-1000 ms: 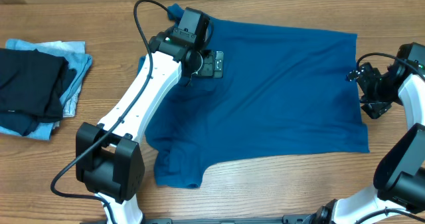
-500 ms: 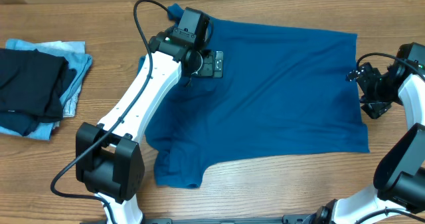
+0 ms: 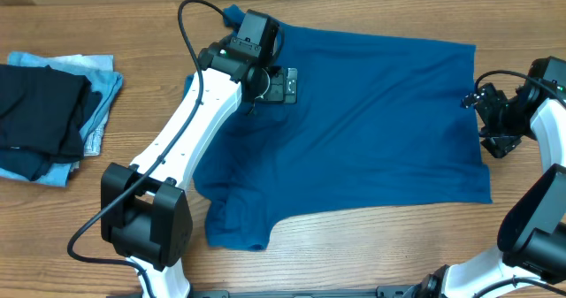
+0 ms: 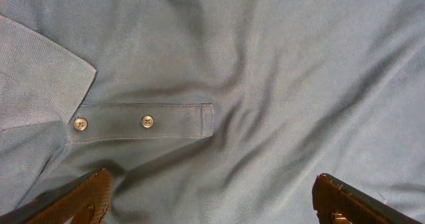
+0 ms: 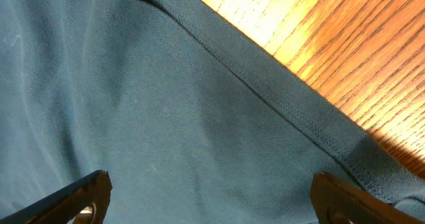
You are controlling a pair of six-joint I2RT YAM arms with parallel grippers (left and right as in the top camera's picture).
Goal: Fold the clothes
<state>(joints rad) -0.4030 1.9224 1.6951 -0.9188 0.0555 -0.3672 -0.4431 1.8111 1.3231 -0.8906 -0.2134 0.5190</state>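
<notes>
The clothes are one deep-blue collared shirt (image 3: 371, 130) spread flat on the wooden table (image 3: 371, 254), collar to the left and hem to the right. My left gripper (image 3: 281, 86) hovers open over the neck area. In the left wrist view its fingers (image 4: 80, 197) straddle wrinkled fabric just below the two-button placket (image 4: 143, 121) and the collar flap (image 4: 40, 78), holding nothing. My right gripper (image 3: 485, 121) stands open at the shirt's right edge. In the right wrist view the stitched hem (image 5: 292, 114) runs diagonally above the open gripper (image 5: 211, 201), with bare table (image 5: 358, 44) beyond.
A folded black garment (image 3: 40, 112) lies on a folded pale light-blue garment (image 3: 102, 90) at the table's left edge. The left arm's base (image 3: 146, 214) stands at the front left, and its black cable (image 3: 186, 24) loops near the shirt's collar.
</notes>
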